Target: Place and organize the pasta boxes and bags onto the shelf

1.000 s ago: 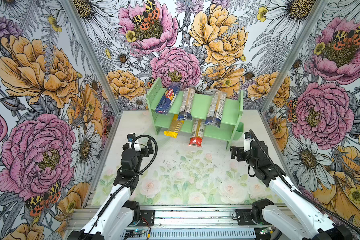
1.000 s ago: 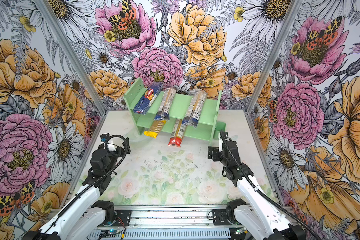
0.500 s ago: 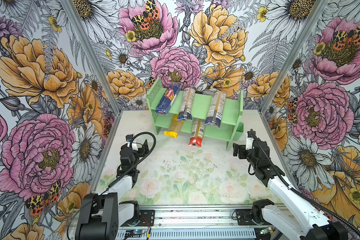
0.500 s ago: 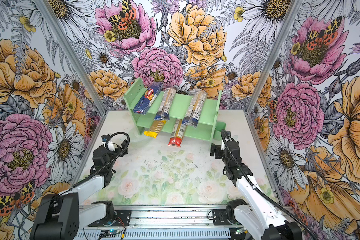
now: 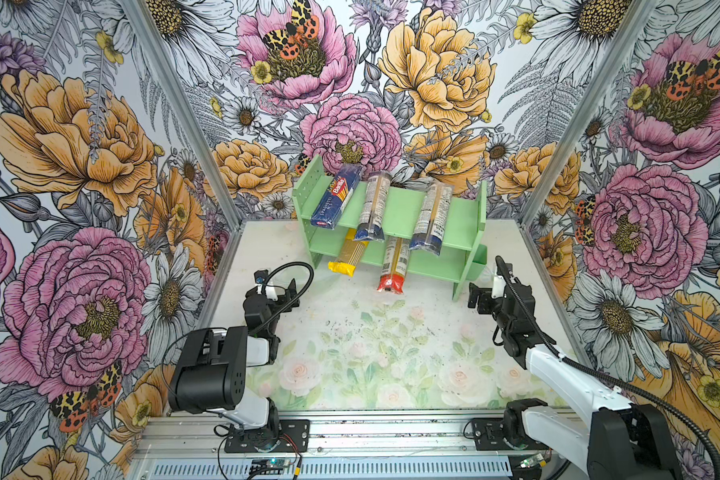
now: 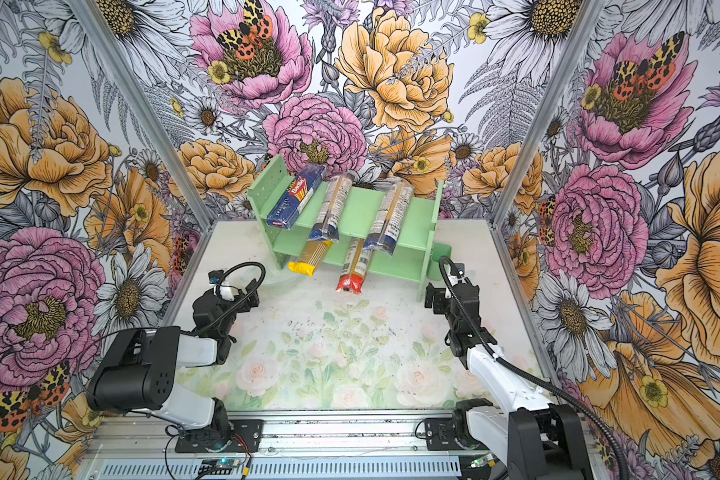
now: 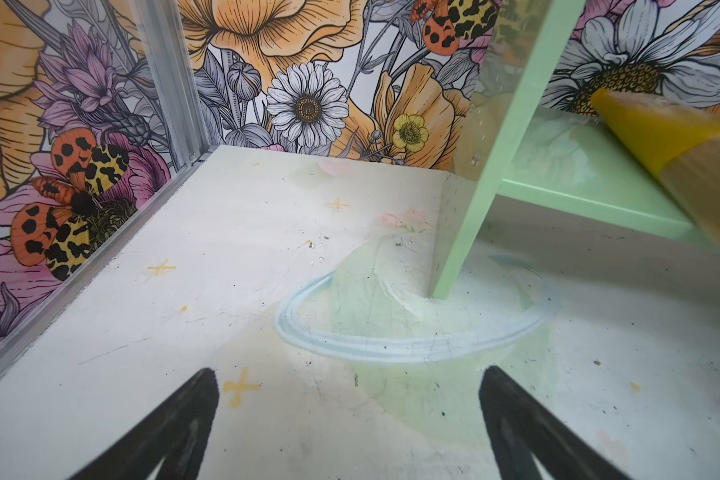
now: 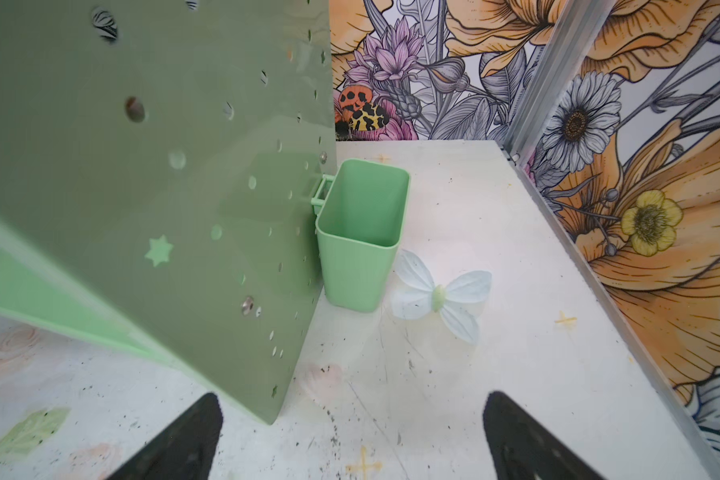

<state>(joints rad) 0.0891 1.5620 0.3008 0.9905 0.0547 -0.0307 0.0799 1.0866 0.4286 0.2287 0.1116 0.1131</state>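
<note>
Flowered walls (image 5: 80, 166) enclose a table (image 5: 391, 345); pasta packs (image 5: 336, 202) rest on the shelf (image 5: 400, 205); left gripper (image 7: 350, 374) and right gripper (image 8: 352, 399) gape empty, well above the table.

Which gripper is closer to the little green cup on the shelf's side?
The right gripper: it is just in front of the green cup. The left gripper is near the opposite end of the shelf.

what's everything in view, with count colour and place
shelf: one, mint green, back of table
Barilla box: one, dark blue, top tier, leftmost
navy-ended bags: two, clear, top tier, overhanging the front
yellow bag: one, yellow, lower tier, left, poking out
red-ended bag: one, clear, lower tier, middle, poking out
side bin: one, green, on shelf's right panel, empty
table: one, pale floral
left fingers: two, black, open, empty
right fingers: two, black, open, empty, near bin
</note>
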